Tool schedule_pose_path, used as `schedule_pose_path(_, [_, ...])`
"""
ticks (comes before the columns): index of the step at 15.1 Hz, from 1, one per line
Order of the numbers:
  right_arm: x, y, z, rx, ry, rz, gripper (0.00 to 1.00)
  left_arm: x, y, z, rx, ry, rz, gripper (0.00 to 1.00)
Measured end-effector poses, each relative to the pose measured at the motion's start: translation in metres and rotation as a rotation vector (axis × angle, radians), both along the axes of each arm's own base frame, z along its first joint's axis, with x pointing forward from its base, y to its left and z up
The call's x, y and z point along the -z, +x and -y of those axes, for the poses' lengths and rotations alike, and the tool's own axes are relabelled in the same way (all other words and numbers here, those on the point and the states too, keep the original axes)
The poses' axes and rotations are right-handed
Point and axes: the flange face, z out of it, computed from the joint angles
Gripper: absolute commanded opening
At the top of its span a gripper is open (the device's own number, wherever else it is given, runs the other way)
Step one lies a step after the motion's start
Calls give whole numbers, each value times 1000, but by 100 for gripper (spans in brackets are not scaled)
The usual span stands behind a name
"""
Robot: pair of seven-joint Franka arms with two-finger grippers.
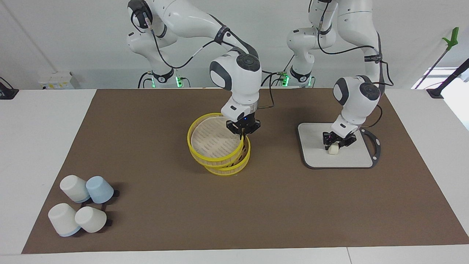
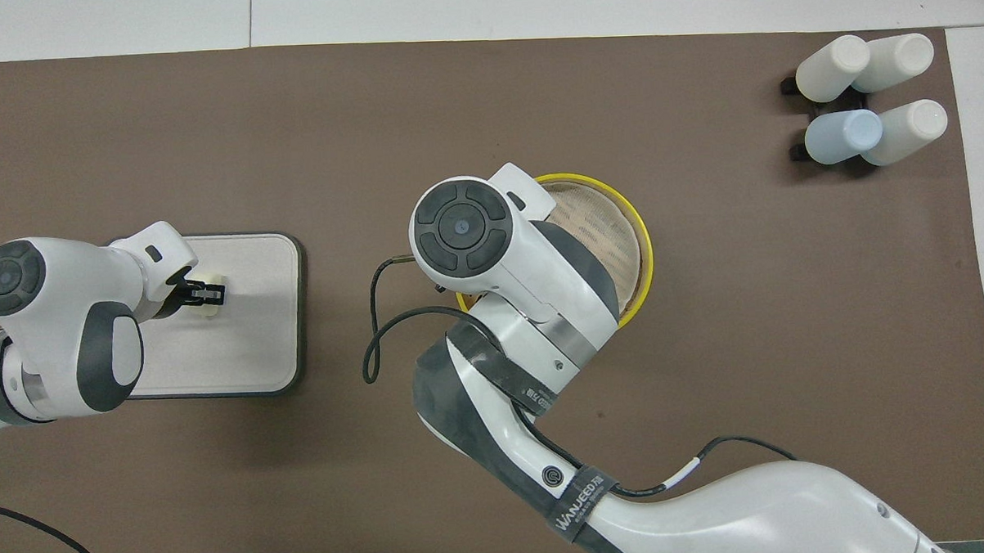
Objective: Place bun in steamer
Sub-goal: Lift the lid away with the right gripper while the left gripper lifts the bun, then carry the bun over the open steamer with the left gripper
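Observation:
The steamer (image 1: 191, 142) stands mid-table, its upper tier tilted and shifted off the lower tier (image 1: 227, 169); it also shows in the overhead view (image 2: 621, 223), partly under the right arm. My right gripper (image 1: 242, 135) is shut on the upper tier's yellow rim, on the side toward the left arm's end. The bun (image 1: 333, 150) lies on the grey board (image 1: 315, 154) toward the left arm's end. My left gripper (image 1: 336, 144) is down on the board and closing on the bun, as the overhead view also shows (image 2: 207, 294) with the bun (image 2: 214, 281) between its fingers.
Several upturned white and blue cups (image 1: 82, 209) stand on a black rack near the table's corner at the right arm's end, farthest from the robots; they also show in the overhead view (image 2: 866, 100). A brown mat (image 1: 256, 212) covers the table.

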Motion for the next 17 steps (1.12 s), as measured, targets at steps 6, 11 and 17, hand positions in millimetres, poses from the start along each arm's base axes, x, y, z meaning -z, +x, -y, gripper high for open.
schedule_pose_path(6, [-79, 24, 90, -83, -44, -53, 3, -25, 14, 7, -27, -4, -16, 22])
schedule_pose_path(11, [-97, 53, 205, -162, -48, -111, 3, -117, 41, 127, -141, -22, -34, 22])
schedule_pose_path(17, [-98, 59, 313, -250, -32, -155, 3, -151, 12, 304, -210, -75, 0, 22])
